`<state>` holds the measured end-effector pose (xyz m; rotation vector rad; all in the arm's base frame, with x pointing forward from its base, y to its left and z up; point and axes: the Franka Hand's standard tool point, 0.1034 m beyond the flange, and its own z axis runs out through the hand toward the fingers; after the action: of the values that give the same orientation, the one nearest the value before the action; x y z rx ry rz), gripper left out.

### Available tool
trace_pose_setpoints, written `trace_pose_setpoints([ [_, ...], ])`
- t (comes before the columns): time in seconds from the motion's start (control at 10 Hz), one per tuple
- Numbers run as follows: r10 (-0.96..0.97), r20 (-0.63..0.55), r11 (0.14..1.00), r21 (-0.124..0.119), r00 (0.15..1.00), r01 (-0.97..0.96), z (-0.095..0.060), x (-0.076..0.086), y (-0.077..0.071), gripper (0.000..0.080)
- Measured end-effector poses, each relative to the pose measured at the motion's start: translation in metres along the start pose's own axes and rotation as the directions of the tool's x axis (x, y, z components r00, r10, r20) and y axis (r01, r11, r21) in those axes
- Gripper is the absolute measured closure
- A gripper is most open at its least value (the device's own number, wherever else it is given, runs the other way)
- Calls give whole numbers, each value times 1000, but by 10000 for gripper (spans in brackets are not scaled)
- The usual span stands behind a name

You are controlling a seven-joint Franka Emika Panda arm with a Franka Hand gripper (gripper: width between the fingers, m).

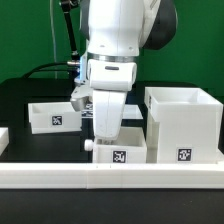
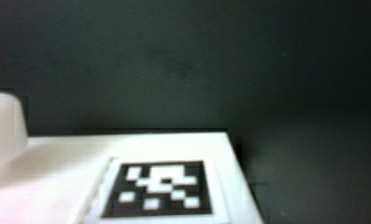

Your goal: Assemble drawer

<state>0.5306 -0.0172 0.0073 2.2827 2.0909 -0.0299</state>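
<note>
The large cube-shaped drawer shell [image 1: 185, 125] stands at the exterior view's right, open side up, with a tag on its front. One small tray [image 1: 55, 115] sits at the left. A second small tray [image 1: 122, 150], with a knob [image 1: 92, 146] and a tag, sits at the front centre against the border wall. My gripper [image 1: 100, 125] is low over this tray's back left part, and its fingers are hidden by the hand. The wrist view shows the tray's white face [image 2: 93, 160], its tag [image 2: 161, 188] and a blurred white lump [image 2: 1, 130], very close.
The long white border wall [image 1: 110, 178] runs along the front of the black table. Black cables [image 1: 50, 70] hang behind the arm at the left. The shell stands right beside the centre tray.
</note>
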Motion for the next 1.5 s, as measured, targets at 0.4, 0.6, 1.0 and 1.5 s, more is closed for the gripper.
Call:
trace_pose_setpoints([
  [0.4, -7, 13, 999, 46, 1000, 7, -2, 3, 0, 758],
  [0.6, -6, 15, 999, 46, 1000, 5, -2, 2, 0, 758],
  [1.0, -1, 16, 999, 50, 1000, 0, -3, 3, 0, 758],
  [1.5, 14, 10, 999, 42, 1000, -15, -6, 8, 5, 758],
])
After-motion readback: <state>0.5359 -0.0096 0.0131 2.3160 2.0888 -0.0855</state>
